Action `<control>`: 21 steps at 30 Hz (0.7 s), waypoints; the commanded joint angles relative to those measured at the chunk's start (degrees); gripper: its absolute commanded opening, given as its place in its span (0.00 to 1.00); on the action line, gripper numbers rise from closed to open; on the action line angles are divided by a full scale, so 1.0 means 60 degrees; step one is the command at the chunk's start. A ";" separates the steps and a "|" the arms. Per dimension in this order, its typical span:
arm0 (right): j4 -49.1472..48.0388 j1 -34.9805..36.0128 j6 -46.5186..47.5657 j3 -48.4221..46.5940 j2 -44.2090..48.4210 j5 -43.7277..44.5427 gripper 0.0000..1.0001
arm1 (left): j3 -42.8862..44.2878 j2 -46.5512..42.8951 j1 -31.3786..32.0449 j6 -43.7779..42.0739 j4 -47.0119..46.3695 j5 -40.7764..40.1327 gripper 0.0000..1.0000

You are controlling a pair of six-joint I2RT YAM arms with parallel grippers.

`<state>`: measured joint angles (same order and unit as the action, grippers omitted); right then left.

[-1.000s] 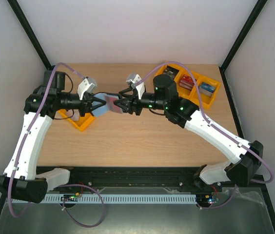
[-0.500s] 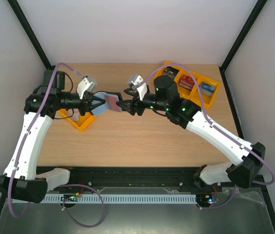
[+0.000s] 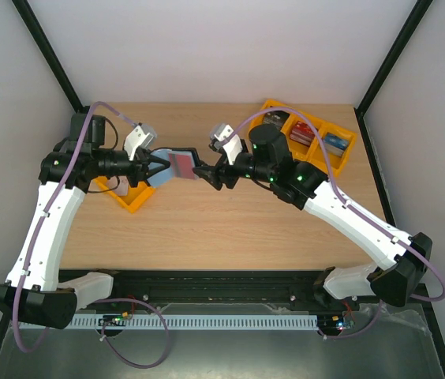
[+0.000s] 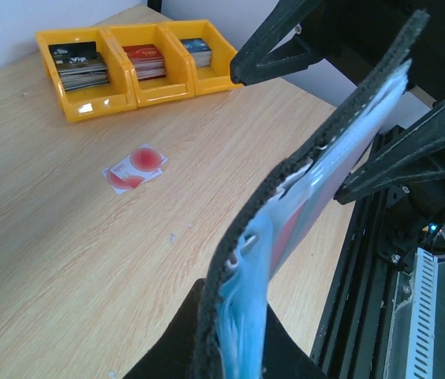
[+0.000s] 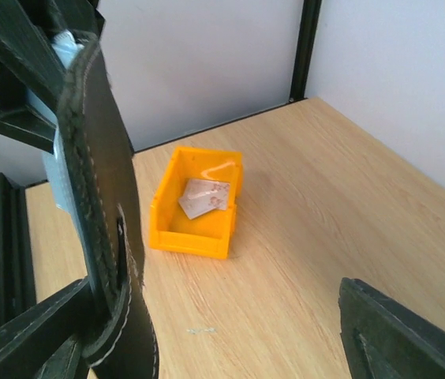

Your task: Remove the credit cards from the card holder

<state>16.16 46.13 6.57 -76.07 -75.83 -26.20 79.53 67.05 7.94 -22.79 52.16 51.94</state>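
Note:
My left gripper [image 3: 153,164] is shut on one end of the black card holder [image 3: 177,164], holding it open above the table. Blue clear pockets [image 4: 246,316] fan out between the left fingers, and a pale red-marked credit card [image 4: 293,229] sits in them. My right gripper [image 3: 205,174] stands open just right of the holder's free end. The black flap [image 5: 104,213] stands against its left finger [image 5: 33,335], and nothing is between the jaws. Two overlapping credit cards lie flat on the wood. Two more credit cards [image 5: 205,196] lie in a small yellow bin [image 5: 191,237].
A row of three yellow trays [image 3: 309,136] with thick stacks of dark, red and blue cards stands at the back right. The small yellow bin [image 3: 130,197] sits under my left arm. The black frame rail [image 4: 380,268] runs along the table's near edge.
My right gripper has opened wide and drawn back to the right, away from the card holder. The left gripper and the holder have stayed put.

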 commanded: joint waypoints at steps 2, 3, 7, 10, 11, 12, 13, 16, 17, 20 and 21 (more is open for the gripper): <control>0.0534 -0.0023 0.0316 0.0002 0.0192 0.0846 0.80 | 0.0083 -0.0056 -0.0050 -0.0027 -0.0083 -0.0040 0.02; 0.0555 -0.0014 0.0325 -0.0013 0.0186 0.0866 0.80 | 0.0088 -0.0056 -0.0050 -0.0028 -0.0090 -0.0071 0.02; 0.0564 -0.0014 0.0405 -0.0063 0.0186 0.0637 0.81 | 0.0082 -0.0056 -0.0050 -0.0054 -0.0061 -0.0083 0.02; 0.0525 -0.0023 0.0451 -0.0053 0.0231 0.0695 0.81 | 0.0077 -0.0054 -0.0050 -0.0057 -0.0048 -0.0082 0.02; 0.0526 -0.0023 0.0439 -0.0105 0.0209 0.0696 0.81 | 0.0076 -0.0056 -0.0050 -0.0066 -0.0038 -0.0063 0.02; 0.0541 -0.0023 0.0426 -0.0165 0.0172 0.0688 0.81 | 0.0079 -0.0054 -0.0050 -0.0078 -0.0033 -0.0043 0.02; 0.0536 -0.0025 0.0396 -0.0228 0.0109 0.0733 0.81 | 0.0087 -0.0056 -0.0050 -0.0071 -0.0027 -0.0025 0.02; 0.0462 -0.0017 0.0326 -0.0344 -0.0034 0.0903 0.81 | 0.0103 -0.0056 -0.0050 -0.0112 0.0005 0.0010 0.02; 0.0400 -0.0018 0.0269 -0.0360 -0.0052 0.1009 0.81 | 0.0114 -0.0064 -0.0050 -0.0128 0.0009 0.0011 0.02; 0.0222 -0.0019 0.0124 -0.0465 -0.0167 0.1236 0.81 | 0.0104 -0.0078 -0.0050 -0.0130 0.0033 -0.0013 0.02; 0.0144 -0.0020 0.0057 -0.0487 -0.0208 0.1281 0.81 | 0.0090 -0.0085 -0.0050 -0.0128 0.0033 0.0015 0.02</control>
<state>18.15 46.13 8.36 -76.49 -76.07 -21.19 79.53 67.05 7.94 -22.94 52.18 50.87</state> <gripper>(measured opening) 0.809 0.067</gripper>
